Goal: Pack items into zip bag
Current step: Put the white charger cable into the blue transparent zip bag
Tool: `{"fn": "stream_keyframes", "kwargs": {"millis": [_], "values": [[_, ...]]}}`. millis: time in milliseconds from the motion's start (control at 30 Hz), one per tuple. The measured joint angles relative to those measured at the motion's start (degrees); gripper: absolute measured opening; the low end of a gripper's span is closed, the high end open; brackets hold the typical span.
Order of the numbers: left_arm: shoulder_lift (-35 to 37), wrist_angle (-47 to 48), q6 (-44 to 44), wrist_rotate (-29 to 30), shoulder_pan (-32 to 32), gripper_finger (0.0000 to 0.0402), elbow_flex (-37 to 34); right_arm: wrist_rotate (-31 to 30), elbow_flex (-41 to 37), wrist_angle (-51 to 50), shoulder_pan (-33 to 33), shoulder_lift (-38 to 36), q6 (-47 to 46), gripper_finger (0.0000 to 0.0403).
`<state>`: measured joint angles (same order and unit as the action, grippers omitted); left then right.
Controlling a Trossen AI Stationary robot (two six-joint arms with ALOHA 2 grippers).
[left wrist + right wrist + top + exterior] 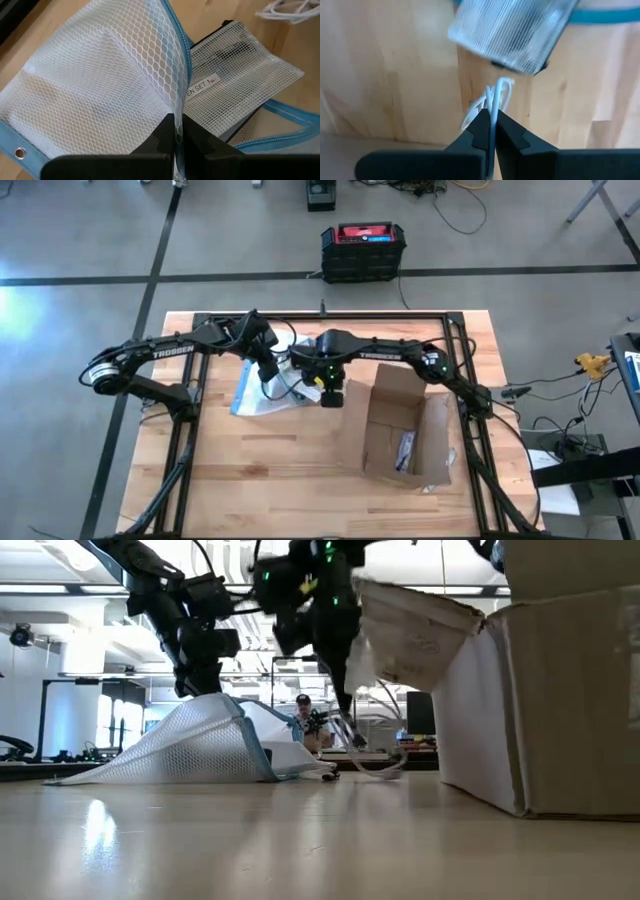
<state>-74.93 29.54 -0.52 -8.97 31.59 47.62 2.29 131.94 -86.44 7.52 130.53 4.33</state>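
The zip bag (100, 90) lies near the bench's (250, 480) middle, one mesh wall lifted, pinched in the left claw (175, 131). Just beside it, the right claw (491, 125) is clamped on a white looped item (492, 97). A cardboard box (405, 430) stands toward the right edge.

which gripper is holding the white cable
The right gripper, shut on the white cable. The left gripper pinches the zip bag instead.
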Motion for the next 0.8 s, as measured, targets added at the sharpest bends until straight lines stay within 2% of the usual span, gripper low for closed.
{"fn": "stream_keyframes", "kwargs": {"millis": [267,467,633,700,800], "values": [[1.6,-0.5,0.5,-2.5,0.0,0.0000,0.3,-2.4,-0.1,14.1,0.2,-7.7,-7.5,0.0001],[1.3,-1.2,-0.3,-3.1,0.0,0.0000,0.3,-2.5,-1.8,22.9,0.7,-7.7,-6.8,0.0000],[1.3,-1.2,-0.5,-12.0,-0.4,0.0000,0.3,-2.5,-5.7,30.0,0.8,-5.9,-5.9,0.0000],[1.3,-1.2,-0.5,-11.9,-0.8,0.0000,0.3,-4.6,-8.7,33.9,0.7,-4.9,-4.8,0.0000],[1.3,-1.0,-0.7,-11.8,-0.9,0.0000,0.3,-10.9,-13.3,40.5,0.8,-3.4,-3.0,0.0000]]}}
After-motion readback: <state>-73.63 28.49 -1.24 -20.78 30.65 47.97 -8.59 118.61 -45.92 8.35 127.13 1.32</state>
